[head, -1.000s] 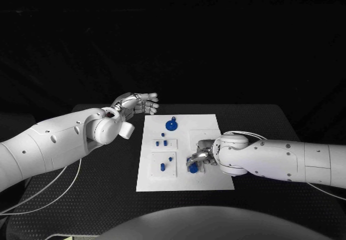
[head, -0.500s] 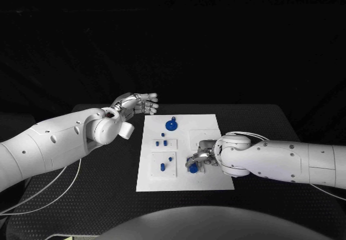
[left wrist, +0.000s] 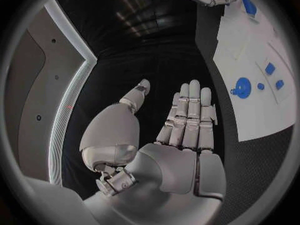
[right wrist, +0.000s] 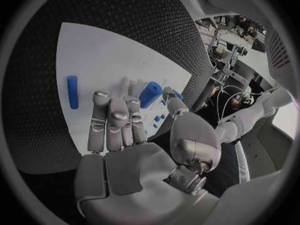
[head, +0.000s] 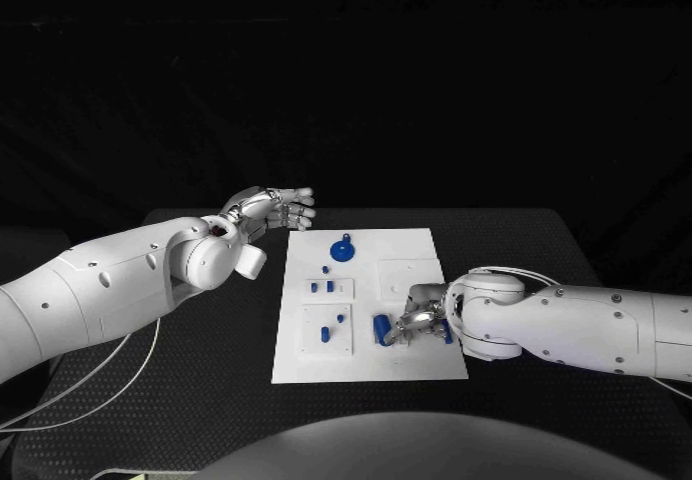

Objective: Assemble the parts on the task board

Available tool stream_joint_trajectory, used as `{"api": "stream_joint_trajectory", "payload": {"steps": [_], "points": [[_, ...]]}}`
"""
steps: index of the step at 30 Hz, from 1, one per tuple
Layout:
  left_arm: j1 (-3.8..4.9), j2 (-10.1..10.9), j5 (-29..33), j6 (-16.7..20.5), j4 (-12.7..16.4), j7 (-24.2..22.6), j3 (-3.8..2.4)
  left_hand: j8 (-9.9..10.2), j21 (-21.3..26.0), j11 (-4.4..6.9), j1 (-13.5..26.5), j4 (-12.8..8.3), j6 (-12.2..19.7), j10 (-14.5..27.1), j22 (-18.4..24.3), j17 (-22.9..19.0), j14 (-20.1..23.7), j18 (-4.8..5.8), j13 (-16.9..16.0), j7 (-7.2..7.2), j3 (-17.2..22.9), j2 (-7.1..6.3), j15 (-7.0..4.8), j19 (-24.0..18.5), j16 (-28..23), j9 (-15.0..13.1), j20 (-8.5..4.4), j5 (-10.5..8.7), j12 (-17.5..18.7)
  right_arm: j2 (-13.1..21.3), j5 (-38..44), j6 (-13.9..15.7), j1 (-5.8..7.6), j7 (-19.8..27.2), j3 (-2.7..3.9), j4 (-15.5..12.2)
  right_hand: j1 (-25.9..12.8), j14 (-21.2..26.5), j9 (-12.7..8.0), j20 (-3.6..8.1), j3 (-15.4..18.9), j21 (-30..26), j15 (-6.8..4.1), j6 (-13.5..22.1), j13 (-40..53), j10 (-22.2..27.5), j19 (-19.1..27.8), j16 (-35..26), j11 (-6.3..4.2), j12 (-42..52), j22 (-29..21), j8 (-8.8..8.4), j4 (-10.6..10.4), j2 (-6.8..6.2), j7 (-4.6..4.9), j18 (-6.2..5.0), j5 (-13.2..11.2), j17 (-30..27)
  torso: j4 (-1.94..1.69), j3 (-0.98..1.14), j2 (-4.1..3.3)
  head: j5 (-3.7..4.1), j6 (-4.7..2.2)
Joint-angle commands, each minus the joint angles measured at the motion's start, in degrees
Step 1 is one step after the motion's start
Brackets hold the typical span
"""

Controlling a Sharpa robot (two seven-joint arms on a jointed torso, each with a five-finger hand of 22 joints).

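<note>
— Where is the right hand (head: 420, 322)?
— Over the task board (head: 418, 250), its fingertips beside a blue cylinder (right wrist: 150, 93).
— The left hand (head: 277, 208)?
— Beyond the board's far left corner, fingers straight, pressed together, holding nothing.

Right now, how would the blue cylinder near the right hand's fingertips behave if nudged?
The blue cylinder looks round and smooth, so it would probably roll on the flat task board. It seems rigid and light. The right hand appears to touch it.

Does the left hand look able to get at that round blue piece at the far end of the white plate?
Probably yes. The left hand hovers open beside the task board's far corner, and nothing stands between it and the round blue part.
</note>
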State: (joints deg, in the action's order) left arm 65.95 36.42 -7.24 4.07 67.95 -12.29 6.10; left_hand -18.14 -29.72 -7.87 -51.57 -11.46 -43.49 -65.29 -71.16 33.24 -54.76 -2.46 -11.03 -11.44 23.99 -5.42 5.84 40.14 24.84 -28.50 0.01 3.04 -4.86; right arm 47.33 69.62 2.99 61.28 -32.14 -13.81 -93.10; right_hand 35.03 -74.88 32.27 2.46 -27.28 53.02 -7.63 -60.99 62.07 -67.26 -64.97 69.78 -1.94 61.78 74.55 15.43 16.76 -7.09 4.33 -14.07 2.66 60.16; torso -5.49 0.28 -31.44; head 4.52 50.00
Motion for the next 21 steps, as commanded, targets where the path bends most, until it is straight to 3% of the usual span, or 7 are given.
{"api": "stream_joint_trajectory", "payload": {"steps": [1,6,9,21], "points": [[0.07,0.0,-0.4,-0.8,0.1,-0.3,0.00,-0.3,0.3,-0.01,-0.1,-0.2,0.4,0.3,-0.1,0.1,0.2,-1.19,0.1,0.12,0.1,0.44,0.35,-0.1,-0.4,0.1,0.45,-0.14,0.3,0.1,0.0,-1.5,0.00,1.0,0.01,0.0,0.8,-0.1,-0.1,0.09,0.4,-0.2,-0.09,0.3,0.1,-0.1,0.0,-0.2,0.06,-0.4,-0.1,0.05,0.0,0.01,0.15,-0.93,0.1,-0.1,-0.06,0.05,-0.04,-0.09,0.00],[0.07,0.0,-0.4,-0.9,0.2,-0.3,0.02,-0.3,0.3,-0.01,-0.1,-0.2,0.4,0.3,-0.1,0.1,0.2,-1.18,0.1,0.12,0.1,0.44,0.35,-0.1,-0.4,0.1,0.46,-0.14,0.3,0.0,0.1,-1.3,0.00,1.0,0.01,0.3,3.2,-0.2,-0.2,0.03,-0.6,-0.2,-0.06,0.2,0.0,-0.2,-0.2,-0.2,0.07,-0.4,-0.2,0.07,-0.2,0.01,0.16,-0.93,0.1,-0.1,-0.07,0.07,-0.03,-0.10,0.00],[0.07,0.0,-0.4,-0.9,0.2,-0.3,0.03,-0.3,0.3,-0.01,-0.1,-0.2,0.4,0.3,-0.1,0.1,0.2,-1.18,0.1,0.12,0.1,0.45,0.36,-0.1,-0.4,0.1,0.46,-0.14,0.3,-0.3,0.6,-0.6,0.00,0.8,0.02,0.4,4.4,-0.2,-0.2,-0.04,-1.9,-0.3,-0.04,0.0,0.0,-0.4,-0.3,-0.2,0.07,-0.5,-0.2,0.10,-0.3,1.18,0.16,-0.93,0.1,-0.2,-0.09,0.02,-0.04,-0.10,0.00],[0.06,0.0,-0.5,-0.6,0.0,0.3,0.08,-0.3,0.4,-0.02,-0.1,-0.2,0.4,0.3,-0.1,0.1,0.2,-1.17,0.1,0.11,0.1,0.52,0.36,-0.1,-0.5,0.1,0.48,-0.14,0.3,-2.0,3.8,1.0,-0.01,0.4,0.03,1.5,1.5,-0.4,-0.5,-0.46,-4.2,-0.3,-0.02,-0.4,0.0,-0.7,-0.7,0.0,0.05,-0.6,-0.4,0.16,-1.4,4.40,0.13,-0.93,0.1,-0.1,-0.20,-0.04,-0.05,-0.10,0.00]]}}
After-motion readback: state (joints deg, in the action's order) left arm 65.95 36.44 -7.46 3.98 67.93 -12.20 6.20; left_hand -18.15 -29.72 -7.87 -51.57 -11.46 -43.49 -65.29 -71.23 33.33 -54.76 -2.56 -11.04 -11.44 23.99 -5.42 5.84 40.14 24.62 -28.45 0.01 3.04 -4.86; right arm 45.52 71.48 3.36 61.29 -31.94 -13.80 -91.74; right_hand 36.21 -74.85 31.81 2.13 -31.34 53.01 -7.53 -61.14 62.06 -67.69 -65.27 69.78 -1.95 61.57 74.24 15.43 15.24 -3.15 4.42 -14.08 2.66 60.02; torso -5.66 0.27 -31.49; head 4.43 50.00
